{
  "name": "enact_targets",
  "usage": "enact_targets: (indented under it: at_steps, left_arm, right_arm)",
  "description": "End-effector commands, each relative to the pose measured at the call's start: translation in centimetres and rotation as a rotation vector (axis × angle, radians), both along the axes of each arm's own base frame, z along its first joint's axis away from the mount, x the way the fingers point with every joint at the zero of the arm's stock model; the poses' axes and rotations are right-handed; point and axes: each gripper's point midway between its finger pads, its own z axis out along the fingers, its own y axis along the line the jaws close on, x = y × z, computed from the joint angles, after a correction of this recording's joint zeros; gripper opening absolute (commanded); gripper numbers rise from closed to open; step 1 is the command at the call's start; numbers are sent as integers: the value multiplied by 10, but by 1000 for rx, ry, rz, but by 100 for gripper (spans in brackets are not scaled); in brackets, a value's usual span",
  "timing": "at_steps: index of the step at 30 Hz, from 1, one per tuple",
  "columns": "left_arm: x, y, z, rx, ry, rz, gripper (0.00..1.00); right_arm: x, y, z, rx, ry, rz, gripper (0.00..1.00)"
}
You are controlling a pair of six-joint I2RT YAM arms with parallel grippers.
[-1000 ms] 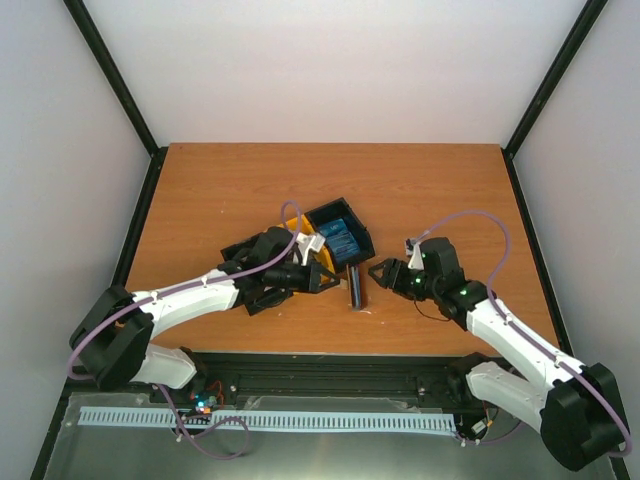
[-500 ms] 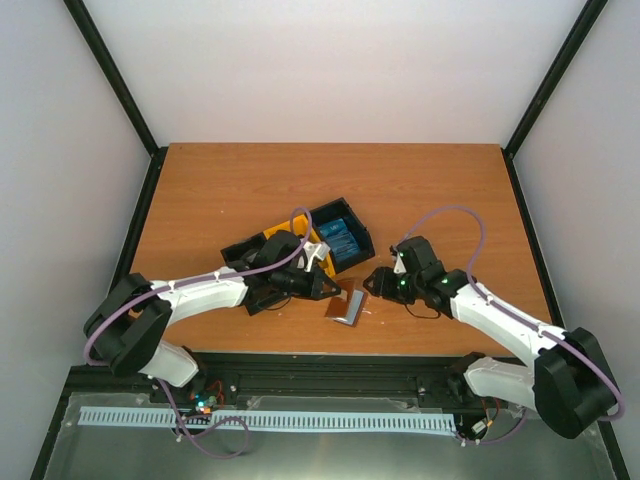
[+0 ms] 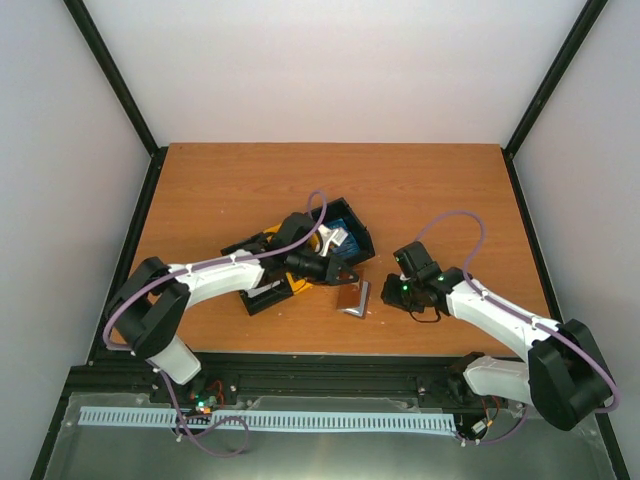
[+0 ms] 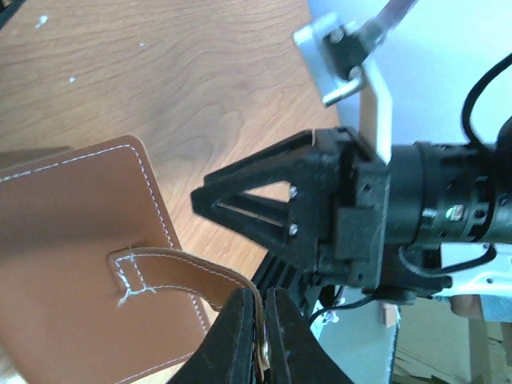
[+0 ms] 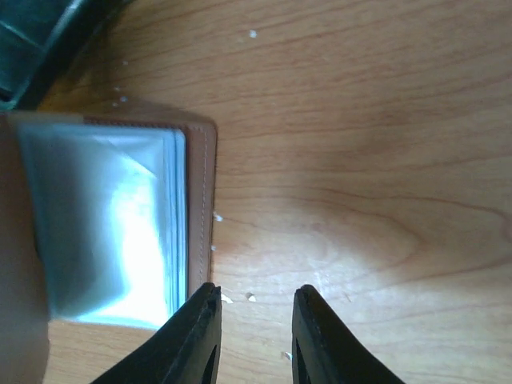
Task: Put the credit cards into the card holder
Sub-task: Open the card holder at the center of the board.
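Well: card holder (image 3: 352, 298) half open near worktop (image 3: 250, 180) near edge, middle. Soft, bendy, light. Right gripper (image 5: 256, 308) just beside it, jaws apart, nothing inside. Left gripper (image 4: 260, 302) squeezes floppy strap (image 4: 184, 272). Farther: credit cards (image 3: 340, 238), maybe blue, in tray (image 3: 361, 223). Thin, stiff, slippy; grab by edges.

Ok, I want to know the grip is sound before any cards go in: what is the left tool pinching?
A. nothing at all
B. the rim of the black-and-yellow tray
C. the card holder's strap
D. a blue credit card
C: in the left wrist view the left tool is shut on the brown stitched strap that comes off the card holder.
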Motion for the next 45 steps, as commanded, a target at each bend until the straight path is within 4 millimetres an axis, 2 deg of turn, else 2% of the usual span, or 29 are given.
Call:
enact_targets:
  at_steps: [1, 7, 11, 14, 18, 22, 27, 30, 37, 41, 45]
  left_arm:
    - [0, -20, 13, -9, 84, -24, 1]
    - [-4, -43, 23, -59, 225, 10, 1]
    - [-7, -64, 17, -65, 300, 58, 1]
    - [-8, -74, 21, -114, 380, 121, 1]
    - [-4, -80, 24, -120, 420, 197, 1]
    - [-5, -68, 4, -36, 407, 244, 1]
    - [-24, -47, -31, 45, 433, 229, 4]
    - [-32, -36, -43, 71, 449, 239, 6]
    - [-27, -15, -36, 111, 379, 329, 8]
    - [-27, 1, -34, 146, 355, 372, 13]
    - [-26, 21, -41, 201, 336, 419, 23]
  right_arm:
    - [-4, -16, -1, -47, 17, -72, 26]
    - [-17, -23, 1, -10, 22, -91, 26]
    - [-26, -40, -3, -31, 26, -124, 26]
    - [-32, -48, -8, -33, 38, -139, 25]
    - [-34, -47, -7, -8, 33, -123, 25]
    - [-35, -29, -7, 67, 45, -51, 25]
    - [-34, -9, -6, 148, 45, 40, 25]
    - [-32, -1, -10, 169, 62, 79, 25]
    - [-18, 15, -5, 195, 50, 116, 28]
    - [-13, 29, -2, 196, 44, 154, 28]
    - [-11, 41, -3, 180, 47, 183, 29]
